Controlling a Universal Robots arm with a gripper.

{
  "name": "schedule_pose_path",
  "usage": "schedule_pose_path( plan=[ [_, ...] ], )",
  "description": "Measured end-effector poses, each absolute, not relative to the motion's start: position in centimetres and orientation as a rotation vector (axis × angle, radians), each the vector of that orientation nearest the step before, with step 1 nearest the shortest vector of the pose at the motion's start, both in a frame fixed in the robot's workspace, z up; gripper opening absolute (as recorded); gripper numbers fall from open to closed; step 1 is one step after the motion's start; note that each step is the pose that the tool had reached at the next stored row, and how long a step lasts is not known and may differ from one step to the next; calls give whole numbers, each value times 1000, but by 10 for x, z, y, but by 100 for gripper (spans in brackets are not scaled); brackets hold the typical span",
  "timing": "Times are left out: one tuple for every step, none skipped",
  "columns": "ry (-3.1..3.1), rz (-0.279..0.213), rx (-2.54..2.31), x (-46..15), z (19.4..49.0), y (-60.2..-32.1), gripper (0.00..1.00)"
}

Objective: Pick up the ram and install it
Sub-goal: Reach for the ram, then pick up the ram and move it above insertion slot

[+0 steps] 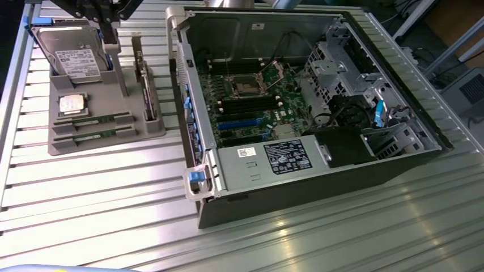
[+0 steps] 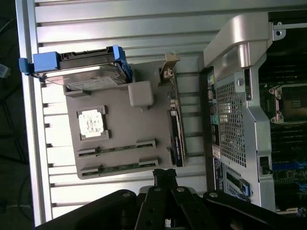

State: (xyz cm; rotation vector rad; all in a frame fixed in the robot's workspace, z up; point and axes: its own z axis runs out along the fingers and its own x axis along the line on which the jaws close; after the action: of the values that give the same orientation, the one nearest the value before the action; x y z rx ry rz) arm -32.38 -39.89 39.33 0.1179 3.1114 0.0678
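The black metal gripper (image 1: 110, 34) (image 2: 164, 174) hovers over the far end of the grey moulded plastic tray (image 1: 98, 146) (image 2: 120, 127), pincer tips pressed together with nothing between them. The task's pieces stand on edge in the tray's two slots, side by side at the end away from the gripper: one long, thin green circuit-board ram stick (image 1: 92, 120) (image 2: 117, 147) and a second ram stick (image 1: 94, 135) (image 2: 120, 166) just beside it. Next to them sits a square, shiny silver processor chip (image 1: 72, 103) (image 2: 91, 122). Beyond it is a smooth silver hard drive with blue plastic rails (image 1: 72, 54) (image 2: 88, 72). A dark expansion card (image 1: 144, 85) (image 2: 176, 129) stands on edge along the tray's side nearest the open, boxy metal computer case (image 1: 302, 190), where the green motherboard (image 1: 257, 107) lies exposed. Everything rests on a ribbed, reflective aluminium table (image 1: 113, 192).
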Motion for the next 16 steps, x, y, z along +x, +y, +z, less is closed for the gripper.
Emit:
schedule_pose_path(
  plan=[
    [3111, 68, 118, -328, 393, -399, 10],
    [3111, 68, 118, -331, 393, -399, 10],
    [3111, 68, 118, -333, 393, -399, 10],
    [3111, 68, 118, -334, 393, -400, 10],
    [3111, 68, 118, -334, 393, -402, 10],
    [3111, 68, 118, -334, 393, -406, 10],
    [3111, 68, 118, -334, 393, -411, 10],
    [3111, 68, 118, -334, 393, -415, 10],
    [3111, 68, 118, -334, 393, -417, 10],
    [3111, 68, 118, -334, 393, -419, 10],
    [3111, 68, 118, -334, 393, -419, 10],
    [3111, 68, 118, -334, 393, -419, 10],
    [3111, 68, 118, -334, 393, -419, 10],
    [3111, 68, 118, -334, 393, -419, 10],
    [3111, 68, 118, -334, 393, -419, 10],
    [3111, 68, 118, -334, 393, -419, 10]
  ],
)
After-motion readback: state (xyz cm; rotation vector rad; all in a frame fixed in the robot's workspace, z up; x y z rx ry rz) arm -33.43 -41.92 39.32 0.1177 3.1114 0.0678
